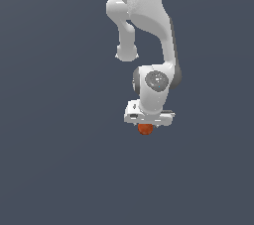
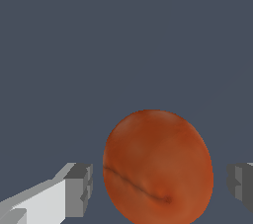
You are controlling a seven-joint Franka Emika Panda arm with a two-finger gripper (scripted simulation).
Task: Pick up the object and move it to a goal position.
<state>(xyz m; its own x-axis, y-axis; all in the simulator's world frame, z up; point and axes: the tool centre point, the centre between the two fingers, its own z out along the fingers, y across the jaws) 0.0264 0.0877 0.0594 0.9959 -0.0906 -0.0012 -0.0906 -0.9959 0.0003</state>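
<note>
The reddish-orange ball (image 2: 157,166) is matte and mottled and sits between my two fingers in the wrist view. One grey fingertip (image 2: 80,188) stands a small gap off one side of it, the other fingertip (image 2: 241,184) a small gap off the other side. My gripper (image 2: 160,186) is open around the ball, not touching it. In the exterior view the ball (image 1: 145,129) shows just under the white hand of my gripper (image 1: 147,126), which hides its upper part and the fingers.
A plain dark grey-blue surface (image 1: 59,159) fills both views. The white arm (image 1: 149,26) rises above the hand toward the top of the exterior view. No other object shows.
</note>
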